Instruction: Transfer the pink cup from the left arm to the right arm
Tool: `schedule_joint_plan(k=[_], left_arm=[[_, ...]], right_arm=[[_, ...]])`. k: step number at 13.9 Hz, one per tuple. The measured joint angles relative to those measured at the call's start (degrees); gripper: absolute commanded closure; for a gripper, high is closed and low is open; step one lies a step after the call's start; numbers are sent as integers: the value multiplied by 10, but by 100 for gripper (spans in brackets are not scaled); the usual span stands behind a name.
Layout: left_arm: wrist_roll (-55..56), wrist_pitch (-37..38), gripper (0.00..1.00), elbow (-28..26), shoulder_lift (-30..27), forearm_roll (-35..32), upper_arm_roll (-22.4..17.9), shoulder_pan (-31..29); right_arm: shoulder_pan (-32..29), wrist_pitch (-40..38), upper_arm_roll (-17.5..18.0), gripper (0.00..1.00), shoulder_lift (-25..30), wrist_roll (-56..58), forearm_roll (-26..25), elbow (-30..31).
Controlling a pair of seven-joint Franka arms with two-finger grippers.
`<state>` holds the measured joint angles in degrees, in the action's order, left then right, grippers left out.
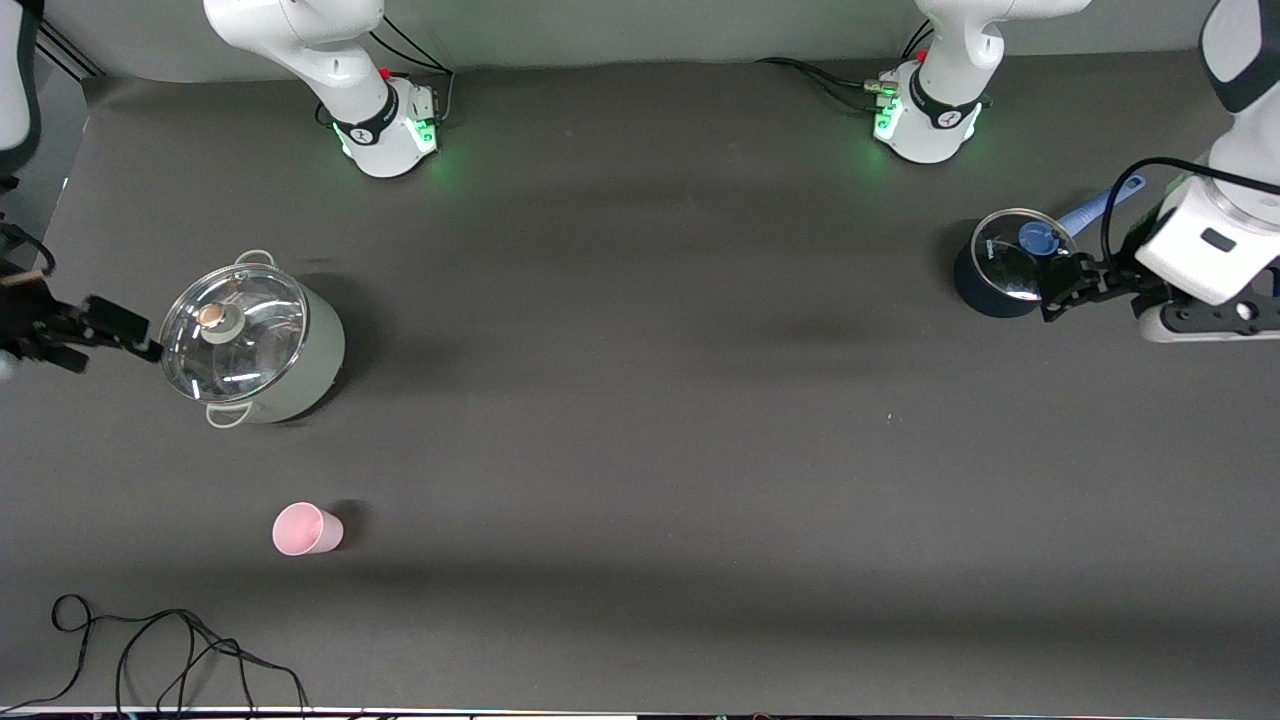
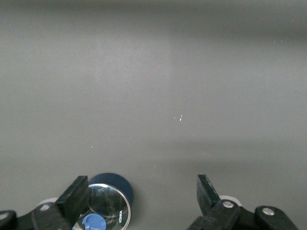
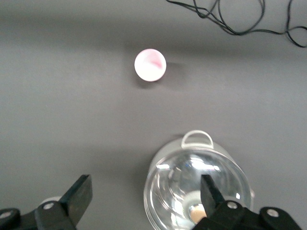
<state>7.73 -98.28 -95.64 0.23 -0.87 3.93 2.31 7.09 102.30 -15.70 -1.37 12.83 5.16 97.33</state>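
The pink cup (image 1: 307, 530) stands upright on the dark table toward the right arm's end, nearer to the front camera than the pale pot. It also shows in the right wrist view (image 3: 150, 65), open end up. No gripper holds it. My right gripper (image 1: 115, 340) is open and empty, in the air beside the pale pot at the table's end, well apart from the cup; its jaws stand wide in the right wrist view (image 3: 145, 184). My left gripper (image 1: 1050, 290) is open and empty beside the dark saucepan; its jaws stand wide in the left wrist view (image 2: 142, 187).
A pale pot with a glass lid (image 1: 250, 345) stands toward the right arm's end and shows in the right wrist view (image 3: 196, 191). A dark blue-handled saucepan with a glass lid (image 1: 1005, 265) stands toward the left arm's end (image 2: 108, 203). A black cable (image 1: 150, 650) lies along the front edge.
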Motion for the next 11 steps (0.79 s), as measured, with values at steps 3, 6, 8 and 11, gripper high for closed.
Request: schedule_joint_plan(k=[3, 6, 8, 11], left_arm=[[-3, 14, 0, 17, 6, 3, 2, 0], [-49, 22, 0, 16, 7, -4, 2, -6], [-71, 26, 0, 16, 11, -9, 1, -11], [-79, 45, 0, 17, 13, -9, -2, -21]], right_arm=[[1, -20, 3, 0, 29, -2, -10, 11], [20, -22, 6, 0, 55, -36, -18, 26], [41, -21, 13, 0, 59, -76, -34, 28], [-40, -14, 104, 0, 56, -91, -39, 31]])
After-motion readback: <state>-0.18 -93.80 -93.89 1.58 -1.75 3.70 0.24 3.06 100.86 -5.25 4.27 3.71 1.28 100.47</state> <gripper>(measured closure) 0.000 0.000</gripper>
